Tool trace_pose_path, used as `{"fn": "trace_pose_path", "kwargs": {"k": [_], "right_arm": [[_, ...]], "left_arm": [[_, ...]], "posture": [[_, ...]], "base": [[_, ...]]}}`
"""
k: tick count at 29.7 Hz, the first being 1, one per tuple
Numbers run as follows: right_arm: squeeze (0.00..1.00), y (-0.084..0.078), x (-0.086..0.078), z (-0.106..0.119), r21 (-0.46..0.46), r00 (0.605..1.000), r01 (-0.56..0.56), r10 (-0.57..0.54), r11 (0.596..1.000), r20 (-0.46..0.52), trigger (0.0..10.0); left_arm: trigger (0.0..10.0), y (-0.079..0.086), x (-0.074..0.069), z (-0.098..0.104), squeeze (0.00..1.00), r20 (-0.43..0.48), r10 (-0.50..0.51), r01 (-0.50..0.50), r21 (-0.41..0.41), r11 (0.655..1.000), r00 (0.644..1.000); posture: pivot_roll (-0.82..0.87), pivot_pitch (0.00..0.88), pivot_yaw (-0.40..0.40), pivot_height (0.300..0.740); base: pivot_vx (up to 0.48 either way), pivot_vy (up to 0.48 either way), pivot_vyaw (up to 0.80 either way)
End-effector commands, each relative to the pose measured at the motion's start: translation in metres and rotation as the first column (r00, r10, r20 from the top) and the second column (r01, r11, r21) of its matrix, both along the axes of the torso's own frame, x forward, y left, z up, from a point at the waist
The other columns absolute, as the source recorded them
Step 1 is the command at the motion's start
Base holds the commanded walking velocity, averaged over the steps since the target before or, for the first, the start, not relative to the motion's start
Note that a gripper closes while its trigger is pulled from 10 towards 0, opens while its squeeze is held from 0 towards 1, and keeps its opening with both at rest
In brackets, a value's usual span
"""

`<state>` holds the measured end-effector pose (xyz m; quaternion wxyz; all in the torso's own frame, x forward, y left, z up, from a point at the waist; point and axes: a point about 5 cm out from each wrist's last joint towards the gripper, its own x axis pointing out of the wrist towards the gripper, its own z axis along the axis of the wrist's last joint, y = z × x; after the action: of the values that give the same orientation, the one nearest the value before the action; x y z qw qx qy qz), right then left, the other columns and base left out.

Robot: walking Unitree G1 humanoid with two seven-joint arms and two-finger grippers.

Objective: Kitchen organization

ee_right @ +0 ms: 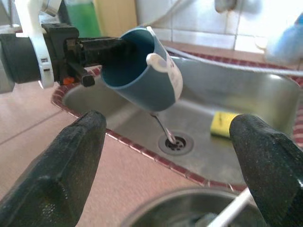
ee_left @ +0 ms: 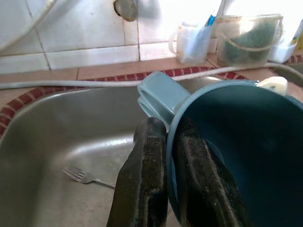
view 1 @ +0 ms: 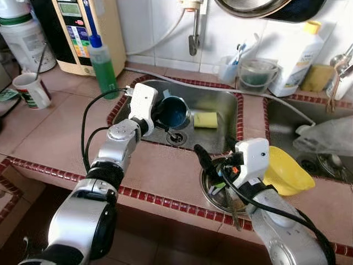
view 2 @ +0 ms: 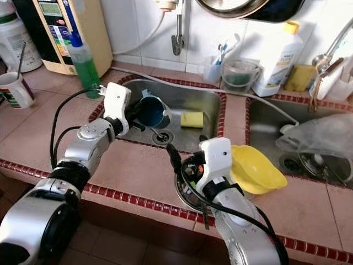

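The left gripper (ee_left: 163, 182) pinches the rim of a tilted blue ceramic mug (ee_right: 142, 68) above the steel sink (view 1: 220, 102), its wrist view revealing a fork (ee_left: 85, 176), while the right gripper (ee_right: 165, 165) hangs spread wide over the tiled counter (view 1: 66, 132).

There was one blue mug (view 1: 175, 112), two yellow sponges (view 1: 205, 120), one fork (ee_left: 87, 176) and one yellow bowl (view 1: 285, 172). There were two sinks (view 1: 220, 105), one green bottle (view 1: 102, 66) and one white bottle (view 1: 295, 58).
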<state>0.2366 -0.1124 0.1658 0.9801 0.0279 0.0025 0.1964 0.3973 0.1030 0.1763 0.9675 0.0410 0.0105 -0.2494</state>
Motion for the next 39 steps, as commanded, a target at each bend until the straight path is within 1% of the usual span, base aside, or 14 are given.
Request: {"fn": "trace_pose_path", "kwargs": {"k": [1,10,20,31,37,38,39], "right_arm": [[0.00,-0.001,-0.005,0.003,0.003,1.000,0.013,-0.013,1.000,-0.002,10.0],[0.00,-0.007,-0.017,0.004,0.001,0.998,0.052,-0.052,0.999,-0.035,10.0],[0.00,-0.009,-0.023,0.005,0.002,0.996,0.068,-0.067,0.998,-0.055,10.0],[0.00,-0.008,-0.025,0.006,0.003,0.996,0.061,-0.061,0.998,-0.068,10.0],[0.00,-0.005,-0.024,0.008,0.019,0.998,0.030,-0.029,0.999,-0.056,10.0],[0.00,-0.004,-0.024,0.008,0.021,0.998,0.023,-0.022,1.000,-0.055,10.0],[0.00,-0.003,-0.024,0.009,0.025,0.999,0.014,-0.012,1.000,-0.052,10.0]], "left_arm": [[10.0,0.000,0.002,0.007,0.00,0.026,-0.013,0.013,0.029,1.000,1.000],[10.0,0.005,0.006,0.007,0.00,0.022,-0.016,0.014,0.092,0.996,1.000],[10.0,0.007,0.007,0.006,0.00,0.015,-0.015,0.013,0.128,0.992,1.000],[10.0,0.009,0.008,0.009,0.00,0.015,-0.009,0.007,0.118,0.993,1.000],[10.0,0.009,0.009,0.011,0.00,0.018,-0.015,0.013,0.110,0.994,1.000],[10.0,0.009,0.009,0.011,0.36,0.018,-0.014,0.012,0.110,0.994,1.000],[10.0,0.009,0.009,0.011,0.48,0.019,-0.014,0.012,0.108,0.994,1.000]], "posture": [[-0.25,0.159,0.054,0.740],[-0.28,0.197,0.058,0.740],[-0.29,0.221,0.054,0.740],[-0.29,0.221,0.056,0.740],[-0.28,0.205,0.053,0.740],[-0.28,0.205,0.053,0.740],[-0.28,0.205,0.053,0.740]], "base": [[0.000,0.000,0.00],[0.000,0.000,0.00],[0.000,0.000,0.00],[0.000,0.000,0.00],[0.000,0.000,0.00],[0.000,0.000,0.00],[0.000,0.000,0.00]]}}
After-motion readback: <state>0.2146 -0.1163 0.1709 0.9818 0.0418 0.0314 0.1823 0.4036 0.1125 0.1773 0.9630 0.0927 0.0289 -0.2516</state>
